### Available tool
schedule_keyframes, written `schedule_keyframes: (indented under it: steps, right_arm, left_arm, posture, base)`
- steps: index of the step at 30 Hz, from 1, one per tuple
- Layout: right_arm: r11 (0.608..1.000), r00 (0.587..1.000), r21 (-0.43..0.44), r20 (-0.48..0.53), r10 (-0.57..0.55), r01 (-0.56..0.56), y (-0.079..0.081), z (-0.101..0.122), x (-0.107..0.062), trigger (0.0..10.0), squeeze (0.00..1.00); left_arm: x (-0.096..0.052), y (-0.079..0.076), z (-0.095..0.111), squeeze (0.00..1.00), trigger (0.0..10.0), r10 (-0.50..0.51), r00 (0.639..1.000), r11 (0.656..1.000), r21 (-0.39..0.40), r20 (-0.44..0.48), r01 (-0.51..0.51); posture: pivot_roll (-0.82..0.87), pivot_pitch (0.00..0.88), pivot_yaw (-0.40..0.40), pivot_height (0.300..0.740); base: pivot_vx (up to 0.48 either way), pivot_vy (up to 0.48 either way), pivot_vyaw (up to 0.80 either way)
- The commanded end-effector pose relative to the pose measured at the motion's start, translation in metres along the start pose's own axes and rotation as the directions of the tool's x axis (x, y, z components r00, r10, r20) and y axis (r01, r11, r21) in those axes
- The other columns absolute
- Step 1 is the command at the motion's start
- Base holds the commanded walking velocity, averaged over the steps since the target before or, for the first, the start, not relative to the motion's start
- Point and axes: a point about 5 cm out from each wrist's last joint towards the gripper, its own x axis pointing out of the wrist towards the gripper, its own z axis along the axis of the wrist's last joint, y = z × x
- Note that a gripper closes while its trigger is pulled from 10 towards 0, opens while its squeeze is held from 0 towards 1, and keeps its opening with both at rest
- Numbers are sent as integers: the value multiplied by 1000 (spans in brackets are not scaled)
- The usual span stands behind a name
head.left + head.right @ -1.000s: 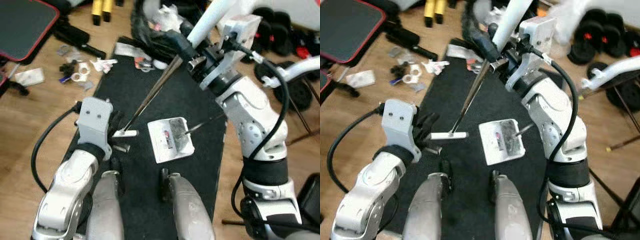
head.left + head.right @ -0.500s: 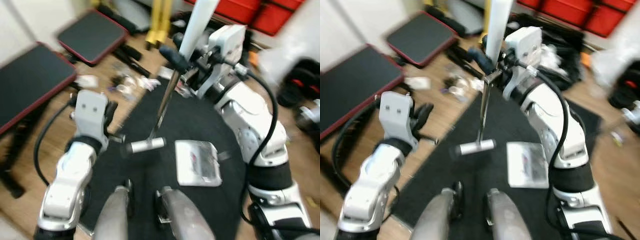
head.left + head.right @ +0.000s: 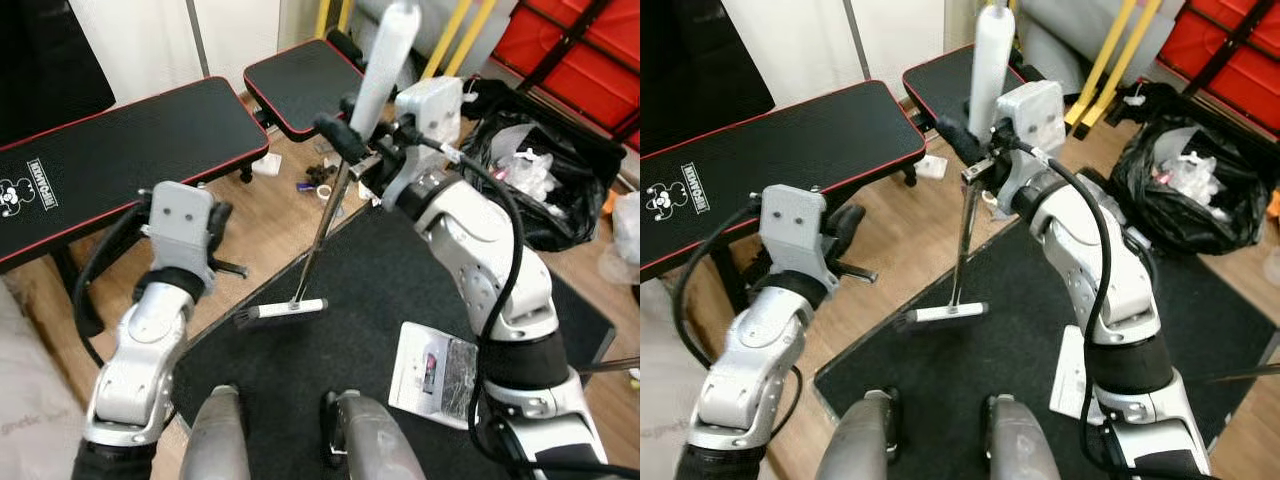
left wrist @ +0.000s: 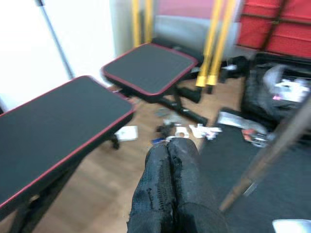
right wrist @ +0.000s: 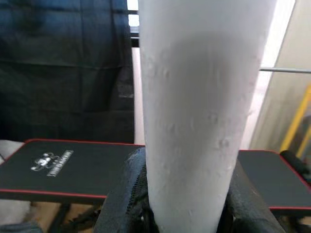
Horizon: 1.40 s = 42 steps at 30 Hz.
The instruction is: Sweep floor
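Right arm: raised and bent at the elbow, its wrist up at the top of the broom.
Right gripper [image 5: 187,194]: fingers [image 5: 121,194] clamped on either side of the white broom handle [image 3: 383,55].
Broom: thin metal shaft [image 3: 963,245] slants down from the handle to a narrow white head [image 3: 283,310], which rests on the black mat [image 3: 380,300] near its edge, just beside the wooden floor [image 3: 270,230].
Left arm: bent, forearm upright, gripper lifted beside the broom shaft and apart from it.
Left gripper [image 4: 170,150]: fingers pressed together, holding nothing.
Dustpan [image 3: 437,372]: white, lying flat on the mat by the right arm.
Litter [image 3: 318,185]: small scraps on the floor beyond the mat, near a black padded bench [image 3: 130,150].
Bin bag [image 3: 1185,195]: black, open, beyond the right arm.
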Motion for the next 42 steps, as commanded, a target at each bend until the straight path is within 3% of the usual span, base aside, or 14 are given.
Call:
schedule_keyframes:
  steps: [1, 6, 7, 20, 31, 37, 40, 42]
  right_arm:
    - [999, 999, -13, 3, -34, 34, -4, -1, -5, 10000, 0]
    - [996, 995, -22, -51, -88, 87, -7, -12, -8, 10000, 0]
    - [990, 985, -70, -114, -127, 120, -12, -23, -10, 10000, 0]
    - [984, 976, -45, -133, -175, 170, -17, -27, -14, 10000, 0]
    - [983, 977, -54, -117, -179, 174, -18, -25, -13, 10000, 0]
    - [991, 988, -29, -87, -131, 129, -12, -22, -11, 10000, 0]
    - [999, 998, -27, -51, 38, -40, 5, -14, -13, 10000, 0]
    - [997, 997, -17, -44, 70, -71, 10, -13, -14, 10000, 0]
  left_arm:
    - [-2, -3, -6, 0, 10000, -7, 1000, 1000, 2, -11, 7]
    - [-3, -7, -13, 0, 10000, -24, 999, 1000, -9, -27, 23]
    - [-5, -10, -17, 0, 10000, -30, 999, 999, -15, -36, 30]
    - [-8, -13, -21, 0, 10000, -44, 998, 999, -20, -48, 44]
    - [-5, -14, -21, 0, 10000, -41, 998, 999, -23, -38, 41]
    - [-6, -14, -21, 0, 10000, -36, 999, 999, -23, -34, 35]
    - [-5, -13, -22, 0, 10000, -29, 999, 999, -21, -31, 29]
    - [-5, -12, -22, 0, 10000, -27, 999, 999, -20, -29, 27]
  posture:
    - [-79, 108, -175, 740]
    - [-92, 100, -181, 740]
    - [-104, 101, -180, 740]
    - [-112, 109, -171, 740]
    - [-104, 104, -175, 740]
    - [-100, 103, -179, 740]
    - [-104, 102, -180, 740]
    - [-106, 103, -178, 740]
  base:
    - [0, 0, 0]
    - [0, 0, 0]
    - [0, 0, -800]
    - [288, 0, -533]
    - [329, 0, 0]
    - [335, 0, 0]
    - [337, 0, 533]
    - [336, 0, 800]
